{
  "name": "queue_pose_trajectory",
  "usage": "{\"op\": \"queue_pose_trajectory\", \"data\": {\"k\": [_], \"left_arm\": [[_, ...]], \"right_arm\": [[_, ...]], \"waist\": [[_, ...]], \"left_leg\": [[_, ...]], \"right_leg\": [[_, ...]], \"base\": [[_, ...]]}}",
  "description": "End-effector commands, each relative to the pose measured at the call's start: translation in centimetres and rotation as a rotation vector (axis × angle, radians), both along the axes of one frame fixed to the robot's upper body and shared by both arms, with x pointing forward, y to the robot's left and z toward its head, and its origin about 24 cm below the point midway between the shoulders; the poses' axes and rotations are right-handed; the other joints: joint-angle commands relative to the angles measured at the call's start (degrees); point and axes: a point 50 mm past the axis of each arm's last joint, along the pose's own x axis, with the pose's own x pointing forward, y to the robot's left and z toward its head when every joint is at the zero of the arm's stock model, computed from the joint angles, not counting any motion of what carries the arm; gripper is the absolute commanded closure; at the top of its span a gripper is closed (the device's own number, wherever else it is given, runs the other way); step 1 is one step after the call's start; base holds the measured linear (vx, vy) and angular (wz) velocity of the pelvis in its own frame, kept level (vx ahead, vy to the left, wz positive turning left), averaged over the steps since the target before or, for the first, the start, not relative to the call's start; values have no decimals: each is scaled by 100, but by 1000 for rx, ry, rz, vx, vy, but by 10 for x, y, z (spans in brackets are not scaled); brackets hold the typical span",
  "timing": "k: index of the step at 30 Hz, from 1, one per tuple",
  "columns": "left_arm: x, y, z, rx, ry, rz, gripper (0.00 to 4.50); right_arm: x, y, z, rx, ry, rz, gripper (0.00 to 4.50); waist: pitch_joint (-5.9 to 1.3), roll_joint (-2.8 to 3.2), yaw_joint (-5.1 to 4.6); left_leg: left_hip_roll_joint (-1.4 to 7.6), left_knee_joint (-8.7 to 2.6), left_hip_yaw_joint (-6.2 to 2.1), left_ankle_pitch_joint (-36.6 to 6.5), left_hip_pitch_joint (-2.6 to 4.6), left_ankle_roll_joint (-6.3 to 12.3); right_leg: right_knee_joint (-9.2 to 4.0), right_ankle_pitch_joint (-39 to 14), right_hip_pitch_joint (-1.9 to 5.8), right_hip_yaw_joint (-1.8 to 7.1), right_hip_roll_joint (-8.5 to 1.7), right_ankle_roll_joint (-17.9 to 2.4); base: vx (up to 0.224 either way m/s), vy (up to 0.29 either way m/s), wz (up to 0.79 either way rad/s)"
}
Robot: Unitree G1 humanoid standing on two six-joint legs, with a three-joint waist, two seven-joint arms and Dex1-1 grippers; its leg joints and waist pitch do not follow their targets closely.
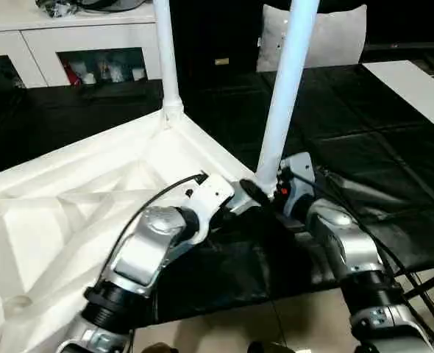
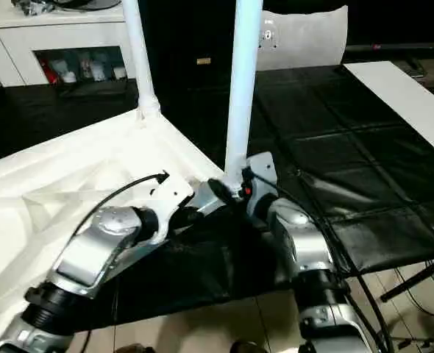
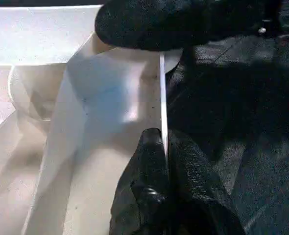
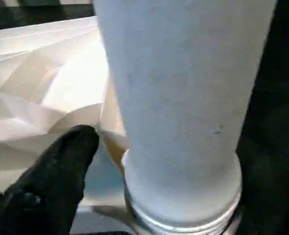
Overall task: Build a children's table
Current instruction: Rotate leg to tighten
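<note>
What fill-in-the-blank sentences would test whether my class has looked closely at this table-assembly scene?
1. The table top lies with its ribbed ____ facing up.
2. ____ legs stand upright at its corners: the far leg and the near leg.
3. The left gripper is shut on the top's thin ____.
4. Behind the dark mat leans a pale ____.

Missing words: underside; Two; edge; cushion

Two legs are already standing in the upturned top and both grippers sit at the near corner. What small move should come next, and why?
Probably draw the right gripper back from the near leg. That leg stands upright in its corner socket, and the left gripper is pinched on the table top's thin rim, steadying it. Two legs remain to be fitted.
</note>
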Motion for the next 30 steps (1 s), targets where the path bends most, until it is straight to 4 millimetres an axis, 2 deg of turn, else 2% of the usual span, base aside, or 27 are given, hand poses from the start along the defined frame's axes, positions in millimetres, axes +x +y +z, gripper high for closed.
{"op": "queue_pose_trajectory", "data": {"k": [1,5,10,13,16,18,22,25,26,29,30], "left_arm": [[2,-6,18,-51,-71,-95,450],[5,10,14,-21,-58,-166,450],[4,27,13,44,-33,-349,450],[3,32,12,70,-12,-426,450],[1,36,11,81,-5,-530,450],[-1,37,11,79,12,-587,450],[-4,41,10,110,44,-689,450],[-4,42,9,131,49,-732,450],[-5,41,9,134,51,-747,450],[-5,41,9,132,52,-761,450],[-4,41,8,134,51,-768,450]], "right_arm": [[-8,5,-4,-1,9,90,6],[-16,-12,5,-33,-34,223,6],[-27,-39,11,-109,-44,410,6],[-29,-44,13,-139,-36,471,6],[-32,-46,15,-146,-21,541,6],[-34,-44,18,-142,-22,587,6],[-38,-40,17,-182,-32,675,6],[-40,-38,10,-249,-27,708,6],[-41,-37,9,-243,-24,720,6],[-42,-35,10,-206,-12,741,6],[-44,-34,11,-183,4,763,32]], "waist": [[-425,26,63],[-441,29,108],[-437,25,224],[-445,26,264],[-445,31,313],[-473,33,341],[-469,41,386],[-450,20,423],[-445,-8,421],[-433,2,426],[-432,-2,428]], "left_leg": [[194,-369,-59,-888,19,421],[198,-352,-55,-819,34,504],[208,-351,-47,-889,51,498],[219,-354,-49,-954,63,467],[221,-353,-46,-989,79,440],[244,-350,-49,-932,73,412],[248,-345,-41,-967,73,401],[236,-356,-42,-1144,73,287],[234,-357,-42,-1178,69,273],[238,-361,-53,-1292,72,225],[241,-363,-55,-1326,78,223]], "right_leg": [[-350,-1425,384,276,-327,-1119],[-313,-1170,382,280,-311,-1176],[-312,-1264,371,289,-324,-1212],[-310,-1356,376,290,-338,-1214],[-322,-1459,364,288,-337,-1214],[-275,-1282,379,295,-348,-1267],[-260,-1234,365,299,-353,-1327],[-304,-1652,366,303,-368,-1186],[-316,-1758,368,306,-373,-1145],[-330,-2026,354,310,-372,-1053],[-334,-2097,349,311,-371,-1027]], "base": [[0,0,0],[0,0,0],[0,0,0],[0,0,0],[0,0,0],[0,0,0],[0,0,0],[0,0,0],[0,0,0],[0,0,0],[0,0,0]]}}
